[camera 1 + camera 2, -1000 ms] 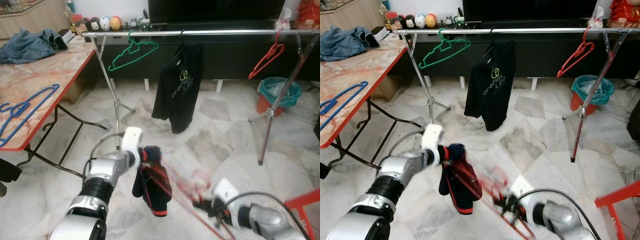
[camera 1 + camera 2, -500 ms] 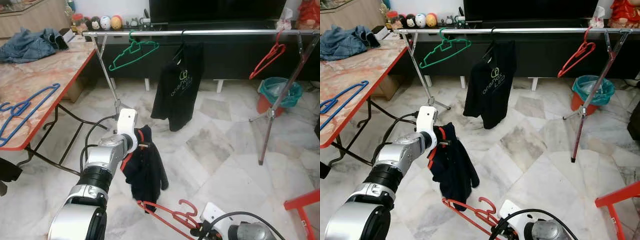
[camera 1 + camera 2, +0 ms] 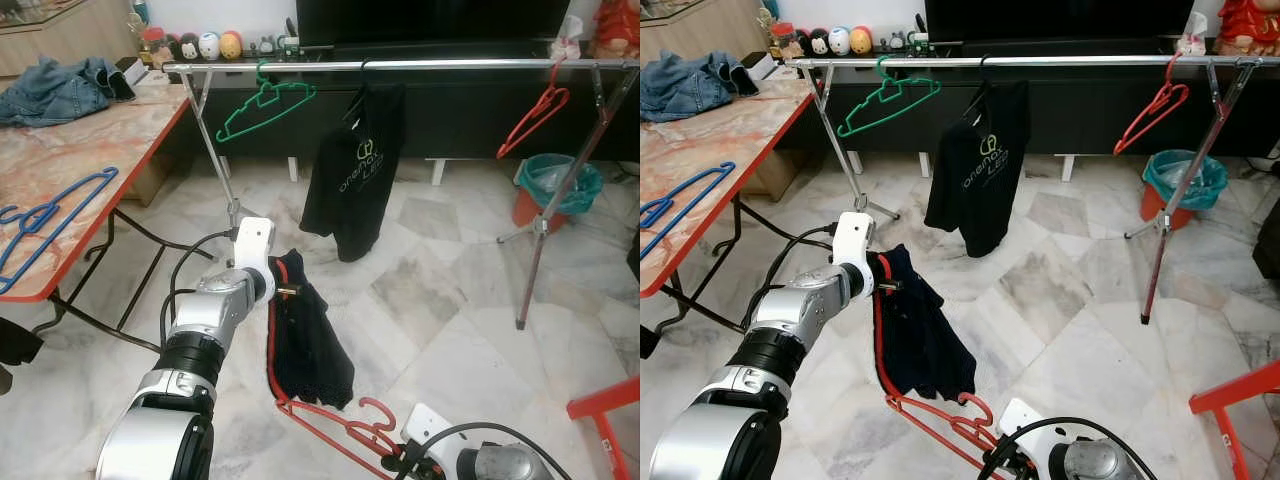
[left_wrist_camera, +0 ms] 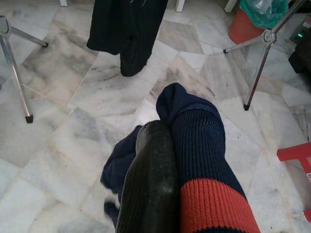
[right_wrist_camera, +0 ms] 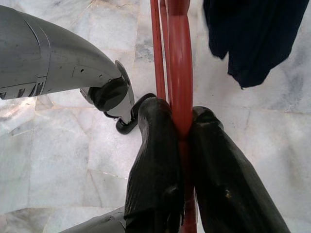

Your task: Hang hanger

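Right gripper (image 5: pixel 181 121) fingers (image 5: pixel 155 145) clamped on red hanger (image 3: pixel 345 428), low above marble floor (image 3: pixel 450 300). Left gripper (image 4: pixel 167 145) fingers pinch dark sweater (image 3: pixel 305 345) hanging below them. Clothes rail (image 3: pixel 400 66) beyond, well apart.

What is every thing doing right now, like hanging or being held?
left end effector: shut on dark sweater
right end effector: shut on red hanger
dark sweater: held up, hanging down from the left end effector
red hanger: held low, tilted
green hanger: hanging on rail
black T-shirt: hanging on rail
blue hanger: lying on table
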Available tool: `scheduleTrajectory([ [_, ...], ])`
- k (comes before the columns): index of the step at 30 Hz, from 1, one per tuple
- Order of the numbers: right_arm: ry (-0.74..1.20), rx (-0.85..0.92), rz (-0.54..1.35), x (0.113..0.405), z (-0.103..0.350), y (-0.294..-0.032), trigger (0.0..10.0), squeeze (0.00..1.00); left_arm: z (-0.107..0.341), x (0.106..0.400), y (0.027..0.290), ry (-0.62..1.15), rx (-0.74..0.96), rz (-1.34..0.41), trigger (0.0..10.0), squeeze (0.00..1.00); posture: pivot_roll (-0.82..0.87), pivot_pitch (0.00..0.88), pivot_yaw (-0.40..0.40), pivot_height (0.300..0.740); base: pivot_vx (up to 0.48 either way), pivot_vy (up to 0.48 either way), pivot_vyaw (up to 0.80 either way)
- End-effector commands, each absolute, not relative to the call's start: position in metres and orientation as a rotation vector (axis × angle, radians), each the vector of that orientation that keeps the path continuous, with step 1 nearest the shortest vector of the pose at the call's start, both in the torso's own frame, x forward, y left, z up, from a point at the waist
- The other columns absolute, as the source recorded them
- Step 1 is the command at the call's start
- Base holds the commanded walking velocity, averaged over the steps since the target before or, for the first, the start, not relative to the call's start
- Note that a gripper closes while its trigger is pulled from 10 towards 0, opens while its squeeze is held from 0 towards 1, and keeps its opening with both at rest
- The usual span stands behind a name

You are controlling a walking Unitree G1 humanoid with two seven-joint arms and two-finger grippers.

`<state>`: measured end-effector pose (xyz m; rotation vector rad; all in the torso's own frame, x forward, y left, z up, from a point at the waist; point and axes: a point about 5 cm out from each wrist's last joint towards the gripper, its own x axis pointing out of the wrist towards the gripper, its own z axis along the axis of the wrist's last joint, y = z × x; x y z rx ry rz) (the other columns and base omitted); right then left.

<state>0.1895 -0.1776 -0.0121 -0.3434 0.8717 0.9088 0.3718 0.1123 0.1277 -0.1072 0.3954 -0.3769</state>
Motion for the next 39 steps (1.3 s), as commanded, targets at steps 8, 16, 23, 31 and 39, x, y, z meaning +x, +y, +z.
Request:
scheduleTrajectory([
  [8,0.855,-0.348,0.907,0.192,-0.010,-0.177,10.0,0.00,0.134,0.375,0.115,0.366,-0.105,-0.373,10.0,0.00,-0.02,0.029,0.085,0.740,0.000,0.000,0.00],
  [16,0.491,-0.162,0.697,0.226,0.030,-0.172,10.0,0.00,0.068,0.345,0.133,0.550,0.228,-0.481,10.0,0.00,-0.02,0.025,0.088,0.740,0.000,0.000,0.00],
  [23,0.483,-0.150,0.685,0.227,0.030,-0.172,10.0,0.00,0.067,0.346,0.137,0.549,0.231,-0.468,10.0,0.00,-0.02,0.033,0.089,0.740,0.000,0.000,0.00],
  [31,0.506,-0.143,0.728,0.218,0.029,-0.171,10.0,0.00,0.068,0.348,0.137,0.550,0.233,-0.469,10.0,0.00,-0.02,0.037,0.092,0.740,0.000,0.000,0.00],
  [39,0.604,-0.143,0.853,0.200,0.023,-0.165,10.0,0.00,0.069,0.351,0.137,0.555,0.225,-0.453,10.0,0.00,-0.02,0.036,0.097,0.740,0.000,0.000,0.00],
])
